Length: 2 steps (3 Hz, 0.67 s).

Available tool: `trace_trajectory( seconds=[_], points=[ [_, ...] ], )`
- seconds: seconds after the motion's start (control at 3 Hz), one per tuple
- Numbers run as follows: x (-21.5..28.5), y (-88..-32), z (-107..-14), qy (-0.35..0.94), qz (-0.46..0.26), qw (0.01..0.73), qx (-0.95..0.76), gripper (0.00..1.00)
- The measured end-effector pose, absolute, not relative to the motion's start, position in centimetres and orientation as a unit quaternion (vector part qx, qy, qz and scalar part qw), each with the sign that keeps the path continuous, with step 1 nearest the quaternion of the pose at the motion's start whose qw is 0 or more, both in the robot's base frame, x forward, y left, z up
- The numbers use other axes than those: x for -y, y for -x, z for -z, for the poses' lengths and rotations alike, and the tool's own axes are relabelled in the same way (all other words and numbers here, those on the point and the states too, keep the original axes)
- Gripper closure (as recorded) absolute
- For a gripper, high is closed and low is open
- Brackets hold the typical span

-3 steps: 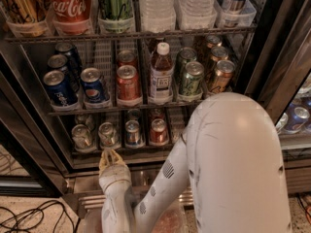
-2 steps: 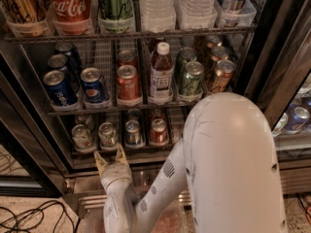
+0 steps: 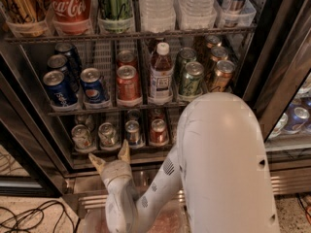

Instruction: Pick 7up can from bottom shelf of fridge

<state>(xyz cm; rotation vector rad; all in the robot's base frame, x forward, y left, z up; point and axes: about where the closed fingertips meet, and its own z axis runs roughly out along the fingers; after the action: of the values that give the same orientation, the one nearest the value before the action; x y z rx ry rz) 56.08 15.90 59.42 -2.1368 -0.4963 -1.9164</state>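
Four cans (image 3: 158, 131) sit upright in lanes on the bottom shelf (image 3: 148, 149), and the gripper (image 3: 110, 157) hovers just before that shelf, fingers (image 3: 124, 152) spread, seemingly lined up to straddle the 7up can (image 3: 108, 134), second from shelf's left.

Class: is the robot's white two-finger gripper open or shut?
Open: the white two-finger gripper, just before the dark bottom wire shelf, shows two tan fingertips spread apart, holding nothing.
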Motion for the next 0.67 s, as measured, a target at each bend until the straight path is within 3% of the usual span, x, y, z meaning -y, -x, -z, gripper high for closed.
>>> trace_trajectory(
  seconds=[0.33, 0.67],
  points=[
    [-16.24, -56.7, -59.43, 0.723, 0.658, 0.113, 0.179, 0.34],
    [-16.47, -57.31, -59.57, 0.717, 0.662, 0.111, 0.187, 0.4]
  ],
)
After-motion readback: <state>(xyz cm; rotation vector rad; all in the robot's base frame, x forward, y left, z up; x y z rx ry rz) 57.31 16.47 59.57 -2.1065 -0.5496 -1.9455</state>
